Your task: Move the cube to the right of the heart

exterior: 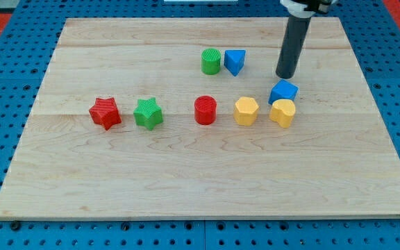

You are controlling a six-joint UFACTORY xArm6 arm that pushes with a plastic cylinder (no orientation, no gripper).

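Observation:
The blue cube [283,91] sits right of centre on the wooden board [186,187]. The yellow heart [282,112] lies directly below it in the view, touching or almost touching it. My tip [285,76] is just above the cube's top edge in the view, very close to it; I cannot tell whether they touch. The dark rod rises from there to the view's top.
A yellow hexagon-like block [246,110] lies left of the heart, then a red cylinder [205,110], a green star [148,113] and a red star [105,112]. A green cylinder [211,61] and a blue triangular block [235,62] sit above, left of the rod.

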